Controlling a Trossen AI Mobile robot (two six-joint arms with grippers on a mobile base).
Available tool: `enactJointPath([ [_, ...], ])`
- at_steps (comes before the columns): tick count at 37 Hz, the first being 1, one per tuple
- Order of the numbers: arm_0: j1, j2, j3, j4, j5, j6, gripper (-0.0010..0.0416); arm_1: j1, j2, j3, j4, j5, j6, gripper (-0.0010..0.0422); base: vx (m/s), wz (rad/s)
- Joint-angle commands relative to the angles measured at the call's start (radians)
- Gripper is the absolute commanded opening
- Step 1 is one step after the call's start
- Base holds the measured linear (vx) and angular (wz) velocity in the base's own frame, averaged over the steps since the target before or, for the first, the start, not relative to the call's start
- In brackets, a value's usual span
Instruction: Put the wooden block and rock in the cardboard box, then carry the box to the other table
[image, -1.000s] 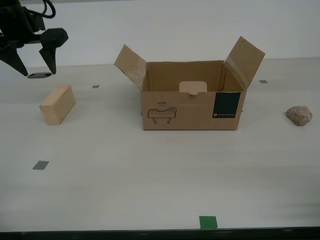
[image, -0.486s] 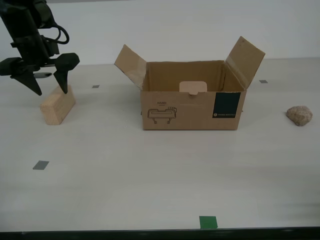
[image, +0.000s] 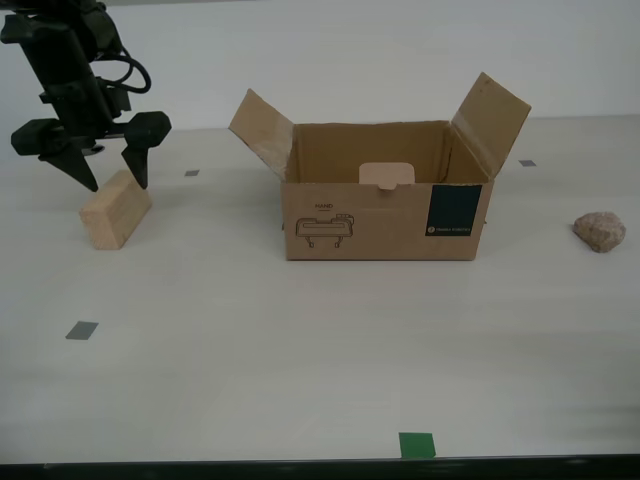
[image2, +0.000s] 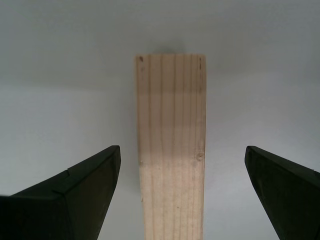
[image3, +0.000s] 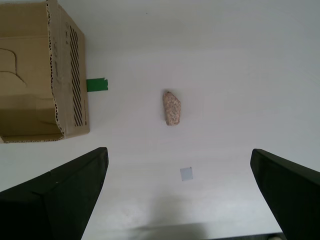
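while hovering with jaws wide apart, second gripper (image2: 182, 190) straddles the wooden block (image2: 171, 150), centred between them: stiff, light, dry wood, best pinched across long flat sides. first gripper (image3: 180, 192) likewise spread, rock (image3: 172, 108) ahead.

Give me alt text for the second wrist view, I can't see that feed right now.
My second gripper hangs open over the wooden block, one dark finger on either side of it, neither touching. The block lies lengthwise on the plain white table.

We see bright, even overhead light, soft shadows on the tabletop (image: 300, 340), sharp focus, no glare.
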Motion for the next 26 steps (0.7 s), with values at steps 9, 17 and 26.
enactJointPath([
  [9,-0.018,0.021,-0.151,0.142,0.043,-0.029,0.0398,0.0,0.0,-0.001,-0.002,-0.006,-0.002,0.0339,0.0,0.0],
  [17,-0.048,0.1,-0.173,0.153,0.085,-0.085,0.0393,0.0,0.0,-0.001,-0.003,-0.006,-0.003,0.0339,0.0,0.0],
  [26,-0.051,0.24,-0.172,0.185,0.084,-0.088,0.0384,0.0,0.0,-0.002,-0.006,-0.006,-0.01,0.0339,0.0,0.0],
])
